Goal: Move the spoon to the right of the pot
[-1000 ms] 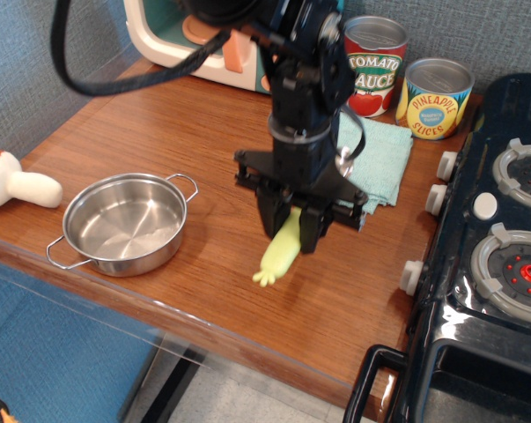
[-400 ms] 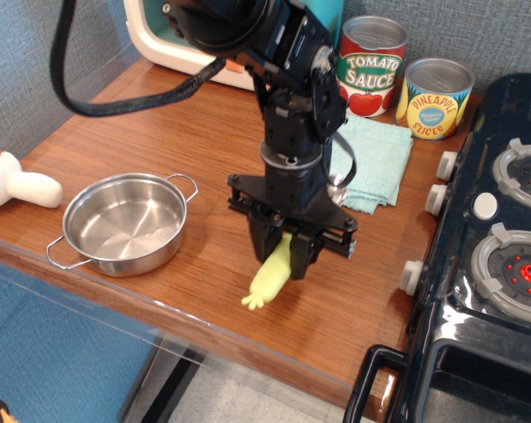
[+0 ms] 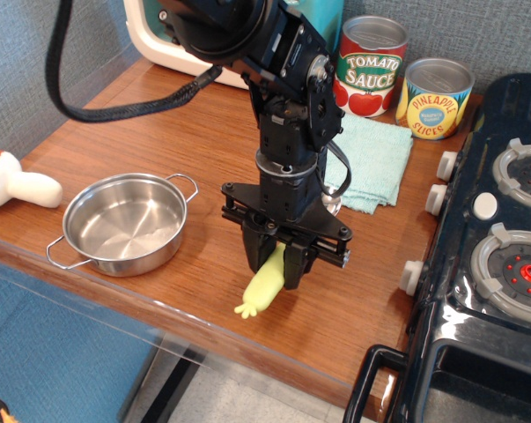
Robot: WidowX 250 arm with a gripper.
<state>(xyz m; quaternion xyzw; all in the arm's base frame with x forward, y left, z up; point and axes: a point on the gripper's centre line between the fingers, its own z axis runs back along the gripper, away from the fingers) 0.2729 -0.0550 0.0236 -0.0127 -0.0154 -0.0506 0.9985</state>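
The gripper [image 3: 276, 264] pinches the spoon [image 3: 263, 288], whose pale handle sticks out from between its fingers toward seven o'clock, low over the tabletop [image 3: 159, 141], at the pot's [image 3: 124, 223] three o'clock.

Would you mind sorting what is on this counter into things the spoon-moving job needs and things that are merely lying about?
Part of the job:
- spoon, held in the gripper
- pot, empty, left of the spoon

Just lying about:
- tomato sauce can
- pineapple slices can
- teal cloth
- toy mushroom
- toy stove
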